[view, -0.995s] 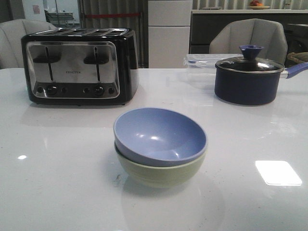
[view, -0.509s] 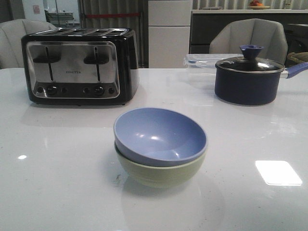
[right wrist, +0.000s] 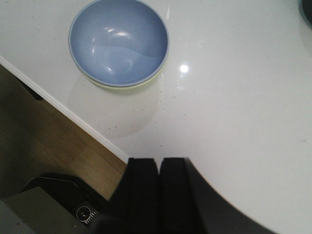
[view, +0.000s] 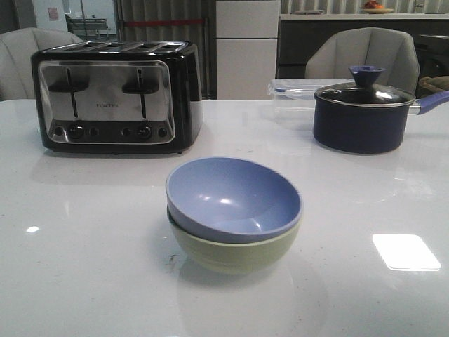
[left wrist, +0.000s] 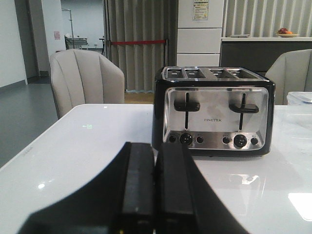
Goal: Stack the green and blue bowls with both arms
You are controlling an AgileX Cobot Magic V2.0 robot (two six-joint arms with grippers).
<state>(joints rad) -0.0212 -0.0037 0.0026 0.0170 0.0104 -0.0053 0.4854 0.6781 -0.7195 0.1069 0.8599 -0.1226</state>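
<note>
Where front view hides both, wrist views show left tool point(left wrist: 155, 195), right tool point(right wrist: 159, 190) closed.

Setting: kitchen-style demonstration room inside a larger office or lab building. Evidence: glossy white bench point(view: 84, 281) carrying a four-slot toaster point(view: 116, 95), a dark lidded pot point(view: 363, 116) and a clear food box point(view: 298, 89); padded grey chairs point(left wrist: 85, 80) at the bench; white cabinet point(view: 246, 48); counter with a fruit plate point(view: 377, 8); curtain point(left wrist: 136, 46) behind a red barrier tape point(left wrist: 139, 43); wood floor point(right wrist: 58, 141).
</note>
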